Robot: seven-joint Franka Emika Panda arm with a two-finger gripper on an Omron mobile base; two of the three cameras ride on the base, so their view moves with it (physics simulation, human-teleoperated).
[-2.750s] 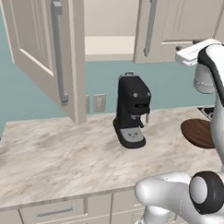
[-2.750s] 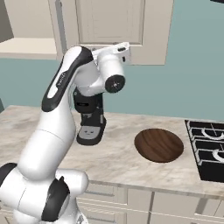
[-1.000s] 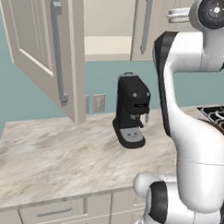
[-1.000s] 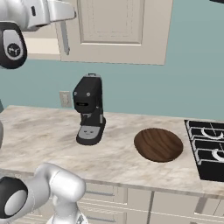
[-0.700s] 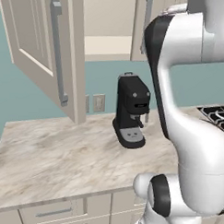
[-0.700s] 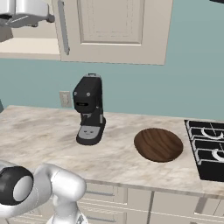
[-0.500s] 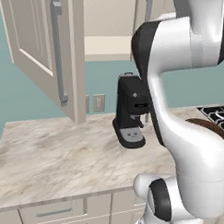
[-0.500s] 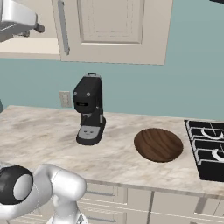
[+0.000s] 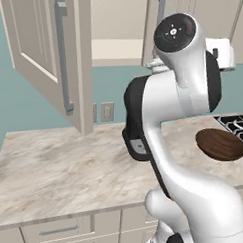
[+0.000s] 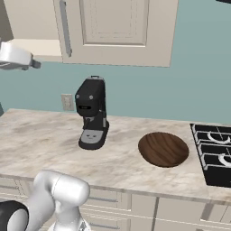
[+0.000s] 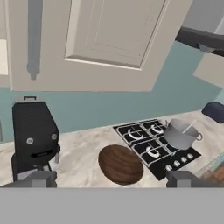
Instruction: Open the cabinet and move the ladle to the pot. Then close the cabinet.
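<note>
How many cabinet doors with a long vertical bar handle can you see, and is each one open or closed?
2. The left door is swung open toward the room, left of the arm. The right door is closed, above the coffee machine. More doors may lie outside the pictures.

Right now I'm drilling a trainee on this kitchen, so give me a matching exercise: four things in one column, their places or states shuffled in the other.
Things:
1. left cabinet door
2. pot
3. wooden board
4. coffee machine

Places or states:
A. on the stove
B. swung open
C. on the counter beside the wall outlet
D. flat on the counter between coffee machine and stove

Pairs: 1-B, 2-A, 3-D, 4-C
</note>
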